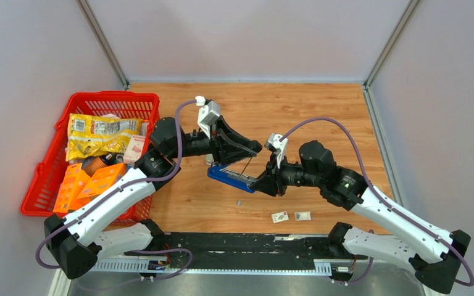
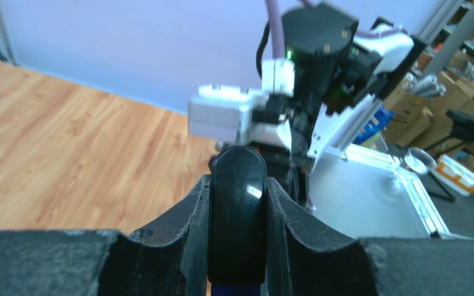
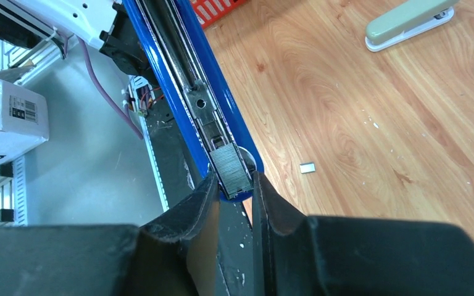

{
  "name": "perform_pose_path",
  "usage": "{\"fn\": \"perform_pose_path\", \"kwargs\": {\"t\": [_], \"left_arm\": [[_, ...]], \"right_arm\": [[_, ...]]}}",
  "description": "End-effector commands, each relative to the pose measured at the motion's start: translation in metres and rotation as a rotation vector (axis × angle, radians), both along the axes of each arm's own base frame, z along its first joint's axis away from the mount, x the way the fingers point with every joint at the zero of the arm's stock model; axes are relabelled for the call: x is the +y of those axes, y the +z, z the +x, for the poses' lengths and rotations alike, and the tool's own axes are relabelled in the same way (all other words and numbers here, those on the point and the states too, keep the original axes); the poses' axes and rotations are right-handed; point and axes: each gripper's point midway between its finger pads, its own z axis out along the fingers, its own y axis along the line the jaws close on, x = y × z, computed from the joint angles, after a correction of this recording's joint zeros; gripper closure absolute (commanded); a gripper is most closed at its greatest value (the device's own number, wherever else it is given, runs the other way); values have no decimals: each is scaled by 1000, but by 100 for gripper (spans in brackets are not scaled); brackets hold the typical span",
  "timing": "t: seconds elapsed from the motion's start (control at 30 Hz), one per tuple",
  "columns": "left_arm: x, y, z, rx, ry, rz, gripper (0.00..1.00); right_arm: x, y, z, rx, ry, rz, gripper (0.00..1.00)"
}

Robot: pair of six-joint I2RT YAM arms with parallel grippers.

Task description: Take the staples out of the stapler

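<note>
A blue stapler (image 1: 229, 177) is held opened above the wooden table, its black top arm (image 1: 247, 161) lifted. My left gripper (image 1: 250, 149) is shut on that black arm (image 2: 237, 216), which fills the gap between the fingers in the left wrist view. My right gripper (image 1: 261, 183) is at the stapler's front end. In the right wrist view its fingers (image 3: 256, 185) pinch the near end of a grey strip of staples (image 3: 231, 168) lying in the blue channel (image 3: 179, 74). A small loose staple piece (image 3: 307, 167) lies on the table (image 1: 239, 201).
A red basket (image 1: 48, 179) of snack packets stands at the left. A beige stapler (image 3: 410, 21) lies on the table, mostly hidden under the left arm in the top view. Two small white packets (image 1: 279, 216) (image 1: 302, 216) lie near the front edge.
</note>
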Motion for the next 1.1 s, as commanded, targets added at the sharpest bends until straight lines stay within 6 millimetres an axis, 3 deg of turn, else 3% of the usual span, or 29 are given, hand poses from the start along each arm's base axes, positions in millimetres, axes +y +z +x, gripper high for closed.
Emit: {"fn": "perform_pose_path", "kwargs": {"t": [0.0,0.23,0.6,1.07], "left_arm": [[11,81,10,-107,128,-281,100],[7,80,24,-62,176,-346,100],[19,87,45,52,321,-509,100],[16,83,37,8,292,-465,100]], "right_arm": [[21,16,2,-9,20,130,91],[41,17,4,-9,25,171,91],[57,7,7,-7,54,161,91],[36,-1,15,-62,-18,59,87]]}}
